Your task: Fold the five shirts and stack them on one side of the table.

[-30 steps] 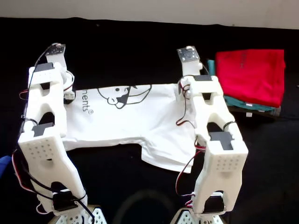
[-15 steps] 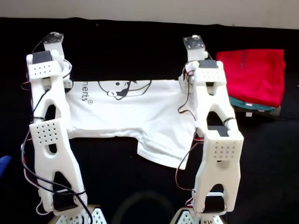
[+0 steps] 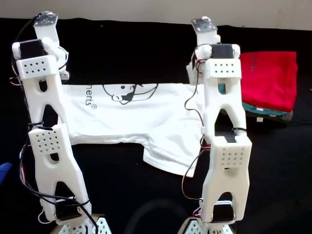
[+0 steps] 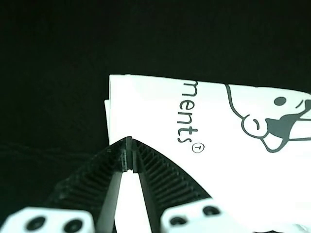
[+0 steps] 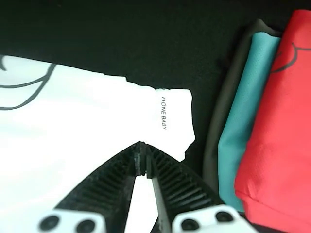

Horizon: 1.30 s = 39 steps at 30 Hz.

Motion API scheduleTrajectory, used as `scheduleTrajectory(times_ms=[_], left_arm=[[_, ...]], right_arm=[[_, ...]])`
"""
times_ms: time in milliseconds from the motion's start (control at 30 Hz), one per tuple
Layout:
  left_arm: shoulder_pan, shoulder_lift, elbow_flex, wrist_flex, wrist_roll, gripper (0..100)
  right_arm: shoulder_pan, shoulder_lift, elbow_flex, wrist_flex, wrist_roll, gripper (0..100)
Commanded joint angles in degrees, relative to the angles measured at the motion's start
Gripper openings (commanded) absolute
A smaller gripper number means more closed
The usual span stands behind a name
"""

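we list a white cloth shirt with a black cartoon print (image 3: 131, 122), spread flat on the black tabletop (image 3: 122, 48) between the two arms. the left hand (image 4: 129, 155) has its fingertips pressed together above the shirt's lettered end, and the right hand (image 5: 142, 162) is shut above the opposite end likewise, by the small label. we also list a folded red cloth shirt (image 3: 268, 80) lying on a folded teal cloth shirt (image 5: 238, 145), stacked near the white shirt's right end.

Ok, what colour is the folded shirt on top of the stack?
Red; the folded top shirt shows best in the high view.
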Motion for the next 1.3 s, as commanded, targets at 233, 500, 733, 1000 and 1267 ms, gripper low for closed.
scheduleTrajectory(times_ms=[233, 500, 733, 1000, 1267], left_arm=[[0.5, -36.1, 43.2, -0.5, 0.4, 1], [-2.4, -53.5, 83.6, -26.0, 0.4, 1], [-2.4, -59.3, 109.2, -50.6, 0.2, 1], [-4.8, -59.4, 116.5, -55.3, 0.1, 1], [-6.4, -59.2, 117.4, -55.3, 0.1, 1]], right_arm=[[-2.2, -1.4, -18.9, 9.1, -2.4, 0.6], [-7.5, -15.0, -8.7, 9.2, -3.1, 0.6], [-13.8, -30.0, 19.9, 8.7, -2.8, 0.6], [-16.0, -41.1, 46.6, -1.5, -2.9, 0.6], [-16.1, -47.7, 69.3, -14.6, -2.7, 0.6]])
